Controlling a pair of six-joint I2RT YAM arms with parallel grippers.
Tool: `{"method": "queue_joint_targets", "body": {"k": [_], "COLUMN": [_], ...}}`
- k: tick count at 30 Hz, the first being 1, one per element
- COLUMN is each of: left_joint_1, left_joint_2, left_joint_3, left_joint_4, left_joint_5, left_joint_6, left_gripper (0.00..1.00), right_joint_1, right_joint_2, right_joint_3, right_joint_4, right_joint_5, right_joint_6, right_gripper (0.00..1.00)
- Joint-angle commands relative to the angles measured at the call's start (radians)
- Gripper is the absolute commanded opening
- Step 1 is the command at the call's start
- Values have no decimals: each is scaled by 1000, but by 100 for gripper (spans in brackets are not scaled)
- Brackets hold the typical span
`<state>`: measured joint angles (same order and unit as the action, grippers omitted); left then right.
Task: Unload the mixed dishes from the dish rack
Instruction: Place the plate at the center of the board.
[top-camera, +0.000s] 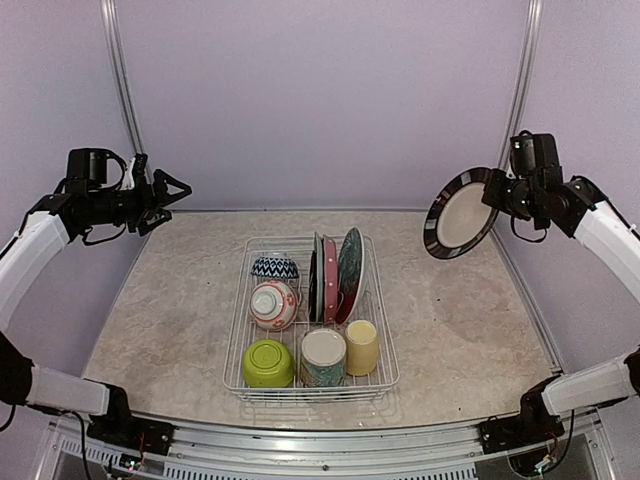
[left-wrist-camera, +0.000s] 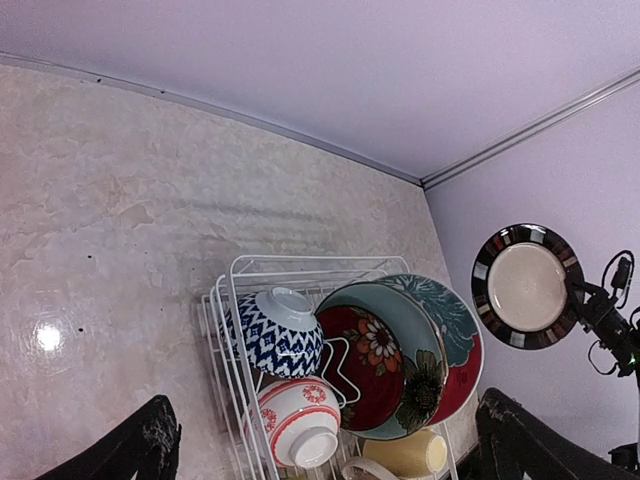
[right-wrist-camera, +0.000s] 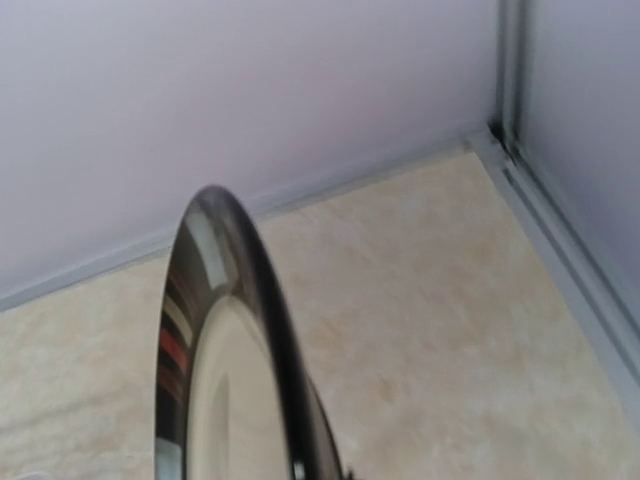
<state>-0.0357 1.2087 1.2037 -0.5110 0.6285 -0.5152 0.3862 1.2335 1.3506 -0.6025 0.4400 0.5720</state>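
Clamping right fingers (top-camera: 494, 193) hold a glossy, round, dark-rimmed plate (top-camera: 460, 216) aloft.

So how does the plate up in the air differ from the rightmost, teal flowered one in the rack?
The dark-rimmed plate is held in the air, pinched at its rim by the right pincer; the teal flowered plate stands in a slot of the dish rack. The dark-rimmed plate has a cream centre inside a striped dark band; the teal flowered plate is patterned across its face. Both are round and stand nearly on edge.
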Motion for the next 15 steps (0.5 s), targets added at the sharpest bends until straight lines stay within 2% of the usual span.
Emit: {"method": "queue_joint_targets", "body": {"k": [1,4,8,15], "left_joint_1": [-9,-9,-9,-10], "left_joint_2": [8,11,15,20], "left_joint_3": [33,33,32,31], "left_joint_4": [-17,-15,-14,-14], "left_joint_5": [13,18,20,24], "left_joint_6": [14,12,11,9], "left_gripper": [99,99,99,99], "right_joint_1": [-166,-301,-434,-486], "right_joint_2": [-92,-107,-97,-15], "right_joint_3": [-221,-367,-512,-682], "right_joint_4": [266,376,508,676], "right_joint_5": [-320,-573,-765,-966], "right_joint_6": [81,108,139,137], "right_gripper": [0,0,0,0]}}
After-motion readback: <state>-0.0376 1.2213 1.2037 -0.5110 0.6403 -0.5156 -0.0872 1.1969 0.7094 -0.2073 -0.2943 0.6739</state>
